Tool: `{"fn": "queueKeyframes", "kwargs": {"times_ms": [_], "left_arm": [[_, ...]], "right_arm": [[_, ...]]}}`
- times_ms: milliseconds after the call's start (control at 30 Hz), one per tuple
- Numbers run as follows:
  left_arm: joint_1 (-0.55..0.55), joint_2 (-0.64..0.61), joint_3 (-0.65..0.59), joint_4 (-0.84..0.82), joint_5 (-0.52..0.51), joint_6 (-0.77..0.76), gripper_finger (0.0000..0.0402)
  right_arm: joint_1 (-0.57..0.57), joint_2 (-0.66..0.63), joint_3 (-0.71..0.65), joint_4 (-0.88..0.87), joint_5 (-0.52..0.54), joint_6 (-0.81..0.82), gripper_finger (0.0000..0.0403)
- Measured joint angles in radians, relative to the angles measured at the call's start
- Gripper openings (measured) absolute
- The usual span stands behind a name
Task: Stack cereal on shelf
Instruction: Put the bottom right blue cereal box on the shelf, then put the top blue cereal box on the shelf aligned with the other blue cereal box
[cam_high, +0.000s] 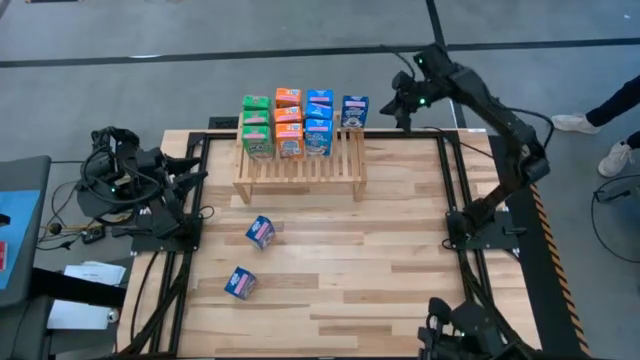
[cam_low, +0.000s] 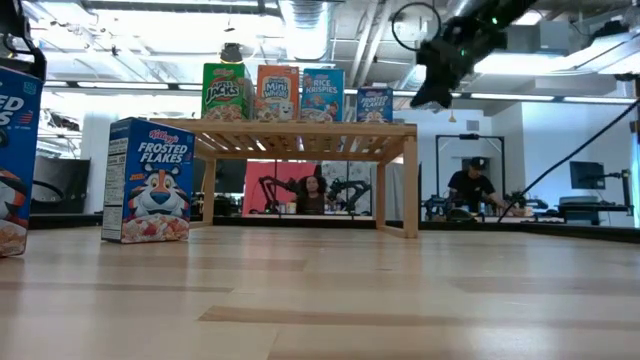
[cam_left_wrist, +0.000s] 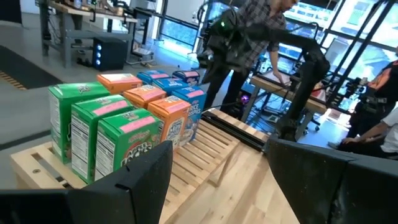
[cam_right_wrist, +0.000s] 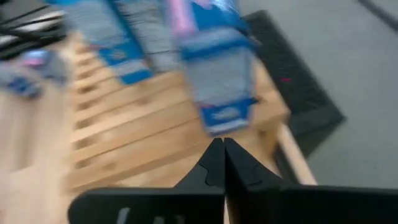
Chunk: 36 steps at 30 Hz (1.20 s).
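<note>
From above: sitting at the far middle of the tabletop (cam_high: 400, 250), the shelf (cam_high: 300, 168), carrying along its back edge three rows of cereal boxes, green (cam_high: 256, 125), orange (cam_high: 288, 122) and blue (cam_high: 319, 122), plus a single blue box (cam_high: 354, 110) standing just right of them. Lying loose on the bare wood nearer the front, two more blue boxes (cam_high: 261, 232) (cam_high: 240, 283), well apart from the shelf. Hanging just right of the shelf's far corner, near the single box, the right end effector (cam_high: 402, 106), touching nothing. Waiting at the tabletop's left edge, the left end effector (cam_high: 190, 170).

From tabletop height: standing on the slatted top, four box fronts, with the Frosted Flakes box (cam_low: 375, 105) last on the right. Hovering beside and above it, the right end effector (cam_low: 430, 97), empty. Standing on the wood at the left, another Frosted Flakes box (cam_low: 148, 181). Showing in the room behind, people seated at desks.

From the left wrist: looking across the shelf (cam_left_wrist: 205, 152) at the green row (cam_left_wrist: 99, 134); own fingers (cam_left_wrist: 143, 180) standing wide apart, holding nothing.

From the right wrist: fingers (cam_right_wrist: 214, 163) pressed fully together, gripping nothing, pointing at a blurred blue box (cam_right_wrist: 219, 74) upright on the slats (cam_right_wrist: 124, 149).
</note>
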Motion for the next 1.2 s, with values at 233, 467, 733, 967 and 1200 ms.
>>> {"fn": "queueKeyframes", "kwargs": {"times_ms": [233, 467, 733, 967, 1200], "left_arm": [[0.000, -0.016, 0.000, -0.006, -0.002, -0.006, 0.0250], [0.000, -0.047, 0.000, -0.007, -0.002, -0.009, 0.0250], [0.000, -0.066, 0.000, -0.013, -0.001, -0.008, 0.0250], [0.000, -0.066, 0.000, -0.014, -0.001, -0.002, 0.0250], [0.000, -0.066, 0.000, -0.013, 0.091, -0.016, 0.0250]], "right_arm": [[0.048, -0.028, -0.208, 0.333, 0.064, 0.134, 0.0013], [0.111, 0.037, -0.206, 0.390, 0.064, 0.135, 0.0013], [0.124, 0.054, -0.205, 0.443, 0.171, 0.126, 0.0016], [0.094, -0.051, -0.145, 0.361, 0.177, 0.156, 0.0019], [0.290, -0.179, -0.141, 0.357, 0.112, 0.179, 0.0025]]}}
